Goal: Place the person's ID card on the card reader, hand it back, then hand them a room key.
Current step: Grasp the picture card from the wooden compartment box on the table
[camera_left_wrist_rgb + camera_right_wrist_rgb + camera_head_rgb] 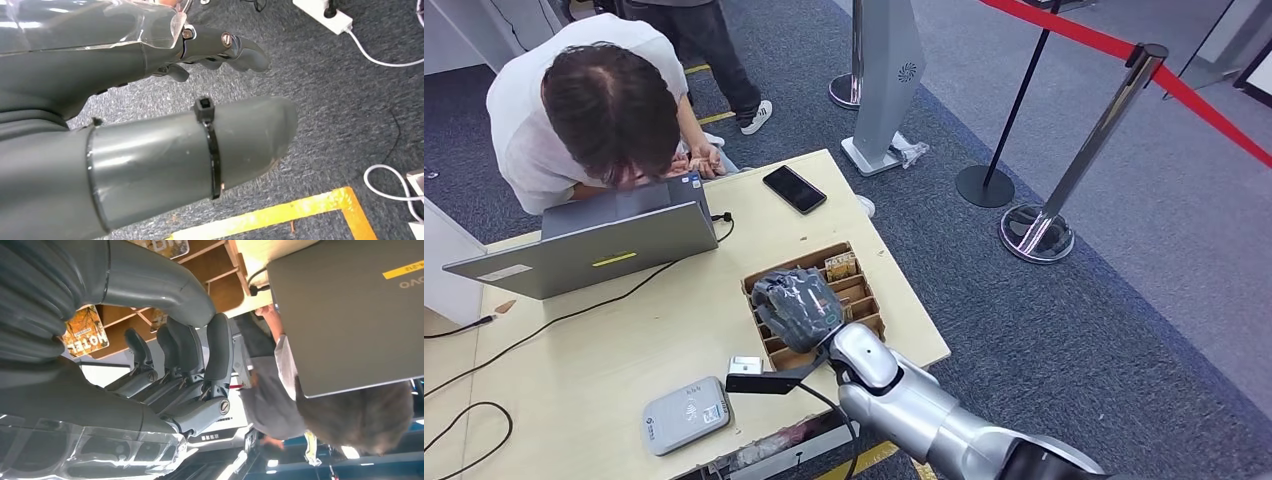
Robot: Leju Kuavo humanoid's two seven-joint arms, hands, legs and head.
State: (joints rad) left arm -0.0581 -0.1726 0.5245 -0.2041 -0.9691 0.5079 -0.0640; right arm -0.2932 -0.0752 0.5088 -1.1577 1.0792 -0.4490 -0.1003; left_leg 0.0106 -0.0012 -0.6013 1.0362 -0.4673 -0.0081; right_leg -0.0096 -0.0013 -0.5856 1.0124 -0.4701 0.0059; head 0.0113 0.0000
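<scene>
Now the right hand [796,305] hovers over the wooden divided box [856,290] near the table's [604,340] right edge, fingers [182,347] curled downward with nothing visibly in them. Room key cards [841,266] stand upright in the box's far compartment, orange-brown with "HOTEL" lettering [86,337] in the wrist view. The grey card reader [686,414] lies flat at the near edge, left of the box. The left hand [150,125] hangs over carpet, fingers apart, holding nothing. A person [594,100] bends over the laptop [594,245].
</scene>
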